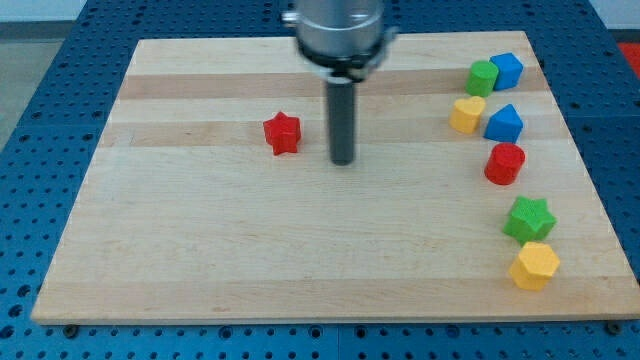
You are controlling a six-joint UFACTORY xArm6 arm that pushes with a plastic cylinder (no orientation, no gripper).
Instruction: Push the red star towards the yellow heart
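- Nearest the view's bottom, at about four o'clock on the worktop (200, 270), a yellow hexagon block (534, 266) sits just below a green star (528, 218), the two touching or nearly so
- Further up that same side a red cylinder (505, 163) stands alone, part of a loose column along the three o'clock edge, well apart from the middle
- The red star (283, 132) lies left of centre, at roughly ten o'clock, small, chunky, bright red with blunt points, flat on the wood with nothing against it
- The rod's tip (343, 161) stands just beside the star at its three o'clock, a narrow gap between them; that is the wrong side for a push rightwards, so I judge it must swing round to the star's nine o'clock first
- There is no pincer on this arm, only the rod, so whether anything is apart or together I cannot tell
- The yellow heart (466, 114) waits at two o'clock, touching or nearly touching a blue block (504, 124)
- Farthest back, a green block (482, 77) and a blue cube (507, 70) sit together; the crowding there means the star could strike neighbours on arrival
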